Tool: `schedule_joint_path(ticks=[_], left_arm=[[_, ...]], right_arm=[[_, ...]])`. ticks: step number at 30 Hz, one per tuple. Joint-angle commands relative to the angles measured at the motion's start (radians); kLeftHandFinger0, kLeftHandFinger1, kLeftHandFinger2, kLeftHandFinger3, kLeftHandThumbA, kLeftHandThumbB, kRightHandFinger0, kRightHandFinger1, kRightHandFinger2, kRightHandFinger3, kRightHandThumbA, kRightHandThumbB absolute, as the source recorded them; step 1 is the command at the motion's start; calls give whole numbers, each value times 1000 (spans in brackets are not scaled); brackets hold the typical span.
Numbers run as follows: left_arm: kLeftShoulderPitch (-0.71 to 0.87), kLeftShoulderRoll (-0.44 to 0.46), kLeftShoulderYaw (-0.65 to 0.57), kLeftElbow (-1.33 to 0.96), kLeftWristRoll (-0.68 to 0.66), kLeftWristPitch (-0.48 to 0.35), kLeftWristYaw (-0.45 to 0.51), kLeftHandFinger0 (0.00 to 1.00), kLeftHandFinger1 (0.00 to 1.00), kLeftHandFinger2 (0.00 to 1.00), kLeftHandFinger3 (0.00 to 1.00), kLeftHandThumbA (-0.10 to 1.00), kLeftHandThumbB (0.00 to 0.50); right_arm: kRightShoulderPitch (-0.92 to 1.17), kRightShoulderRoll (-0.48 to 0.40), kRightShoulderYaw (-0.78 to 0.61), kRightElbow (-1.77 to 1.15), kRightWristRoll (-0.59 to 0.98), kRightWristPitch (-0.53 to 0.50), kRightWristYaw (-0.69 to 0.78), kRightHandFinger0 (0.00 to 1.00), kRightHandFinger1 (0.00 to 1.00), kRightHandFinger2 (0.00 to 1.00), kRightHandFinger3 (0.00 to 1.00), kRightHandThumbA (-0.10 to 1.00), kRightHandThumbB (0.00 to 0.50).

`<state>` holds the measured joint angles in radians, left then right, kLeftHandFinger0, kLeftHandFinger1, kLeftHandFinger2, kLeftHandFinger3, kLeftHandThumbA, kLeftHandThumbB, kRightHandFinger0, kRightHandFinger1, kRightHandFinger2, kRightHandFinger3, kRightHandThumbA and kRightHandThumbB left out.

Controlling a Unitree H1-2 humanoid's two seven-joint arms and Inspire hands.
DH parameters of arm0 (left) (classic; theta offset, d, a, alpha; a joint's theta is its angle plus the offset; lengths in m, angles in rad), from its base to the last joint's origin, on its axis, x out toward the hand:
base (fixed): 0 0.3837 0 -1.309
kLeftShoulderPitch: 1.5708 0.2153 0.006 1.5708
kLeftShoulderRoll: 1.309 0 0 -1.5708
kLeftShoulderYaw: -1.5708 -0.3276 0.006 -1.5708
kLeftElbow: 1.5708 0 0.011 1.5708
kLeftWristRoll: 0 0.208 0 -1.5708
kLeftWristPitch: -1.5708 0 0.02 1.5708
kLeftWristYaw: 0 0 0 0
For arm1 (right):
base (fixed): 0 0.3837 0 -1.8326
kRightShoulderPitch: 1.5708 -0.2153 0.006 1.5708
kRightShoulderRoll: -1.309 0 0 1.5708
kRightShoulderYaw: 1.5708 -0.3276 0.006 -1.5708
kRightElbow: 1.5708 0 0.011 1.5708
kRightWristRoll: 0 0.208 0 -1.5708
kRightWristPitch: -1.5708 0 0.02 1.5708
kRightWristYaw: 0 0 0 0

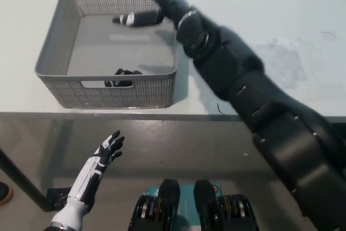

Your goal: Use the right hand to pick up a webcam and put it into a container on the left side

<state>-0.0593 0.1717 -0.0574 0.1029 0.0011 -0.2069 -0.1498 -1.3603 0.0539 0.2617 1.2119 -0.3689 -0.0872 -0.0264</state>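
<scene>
A grey mesh basket (59,47) stands on the white table at the left. A black webcam (120,77) lies on the basket's floor against its near wall. My black right hand (148,4) hovers over the basket's far right part, fingers spread and holding nothing. My white left hand (102,155) rests below the table edge at the lower left, fingers apart.
The white table (259,25) stretches to the right of the basket, with a scuffed patch (281,60). The table's front edge runs across the middle of the view. A dark table leg (16,179) slants at the lower left.
</scene>
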Motion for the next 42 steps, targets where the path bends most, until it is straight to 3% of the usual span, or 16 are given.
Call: schedule_joint_path(ticks=[1,7,10,12,14,16,17,19,22,27,30,32,33,35,37,42], left_arm=[[-19,21,-2,-27,2,-3,-19,1000,1000,1000,1000,1000,248],[-24,25,0,-11,2,-16,-24,1000,1000,1000,1000,1000,273],[-24,25,-2,-8,-2,-22,-28,1000,1000,1000,1000,1000,242],[-19,24,-1,-16,1,-11,-25,1000,1000,1000,1000,1000,249],[-18,28,-2,-21,5,-9,-26,1000,1000,1000,1000,1000,232],[-14,32,-1,-27,3,-6,-28,1000,1000,1000,1000,1000,223],[-18,33,1,-27,4,-7,-26,1000,1000,1000,1000,1000,203],[-15,34,3,-31,-3,-1,-29,1000,1000,1000,1000,1000,199],[-16,34,5,-30,0,2,-26,1000,1000,1000,1000,1000,197],[-19,31,6,-32,-8,13,-27,1000,1000,1000,1000,1000,189],[-24,31,6,-32,-3,16,-25,1000,1000,1000,1000,1000,174],[-29,30,5,-28,-4,13,-27,1000,1000,1000,1000,1000,176],[-32,32,4,-27,-3,11,-28,1000,1000,1000,1000,1000,168],[-33,32,3,-28,-4,18,-30,1000,1000,1000,1000,1000,173],[-33,33,5,-26,-9,15,-32,1000,1000,1000,1000,1000,166],[-29,34,10,-28,-12,10,-30,1000,1000,1000,1000,1000,165]], right_arm=[[-72,-59,-82,-160,107,-79,48,1000,1000,1000,1000,1000,419],[-1,-129,-181,-531,182,82,126,1000,1000,1000,1000,1000,431],[60,-179,-218,-737,199,117,134,1000,1000,1000,1000,1000,419],[111,-196,-260,-872,248,139,143,1000,1000,1000,1000,1000,402],[174,-216,-286,-1011,268,178,149,1000,1000,1000,1000,1000,428],[239,-222,-316,-1127,313,211,160,1000,1000,1000,1000,1000,423],[297,-236,-336,-1205,351,210,169,1000,1000,1000,1000,1000,382],[368,-241,-356,-1297,381,226,167,1000,1000,1000,1000,1000,362],[504,-248,-378,-1434,434,228,166,1000,1000,1000,1000,1000,315],[767,-248,-387,-1576,482,161,160,1000,1000,1000,1000,1000,332],[919,-230,-381,-1633,518,153,157,1000,1000,1000,1000,1000,386],[1005,-238,-373,-1645,524,131,169,1000,1000,1000,1000,1000,376],[1070,-244,-371,-1636,538,97,181,1000,1000,1000,1000,1000,348],[1137,-252,-377,-1618,565,88,197,1000,1000,1000,1000,1000,355],[1204,-256,-384,-1572,634,71,233,1000,1000,1000,1000,1000,309],[1285,-260,-361,-1492,679,61,294,1000,1000,1000,1000,1000,303]])
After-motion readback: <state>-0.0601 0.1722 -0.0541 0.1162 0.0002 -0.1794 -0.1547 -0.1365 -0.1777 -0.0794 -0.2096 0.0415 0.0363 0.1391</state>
